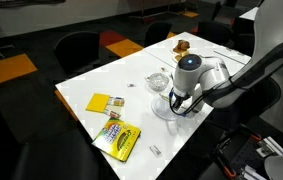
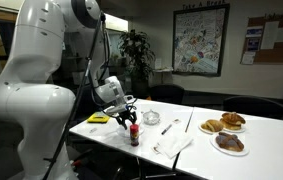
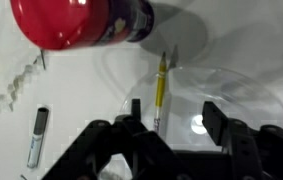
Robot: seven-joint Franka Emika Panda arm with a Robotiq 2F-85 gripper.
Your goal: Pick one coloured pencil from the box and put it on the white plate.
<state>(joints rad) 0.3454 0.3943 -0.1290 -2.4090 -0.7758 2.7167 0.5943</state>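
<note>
Pencil (image 3: pixel 161 90) is seen laid on plate (image 3: pixel 236 90), well apart from box (image 1: pixel 101 102). End effector (image 3: pixel 171 110) is held wide and empty above it. Only withdrawal is judged left.

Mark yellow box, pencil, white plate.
yellow box (image 1: pixel 101 102): exterior view, middle of top face.
pencil (image 3: pixel 160 92): wrist view, mid-shaft.
white plate (image 1: pixel 162 112): exterior view, bare rim toward the box.

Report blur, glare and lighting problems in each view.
Wrist view: the red-capped bottle is close and out of focus, the gripper a dark, soft silhouette, with a glare spot on the white plate. In both exterior views the white table is bright against a dim room.
</note>
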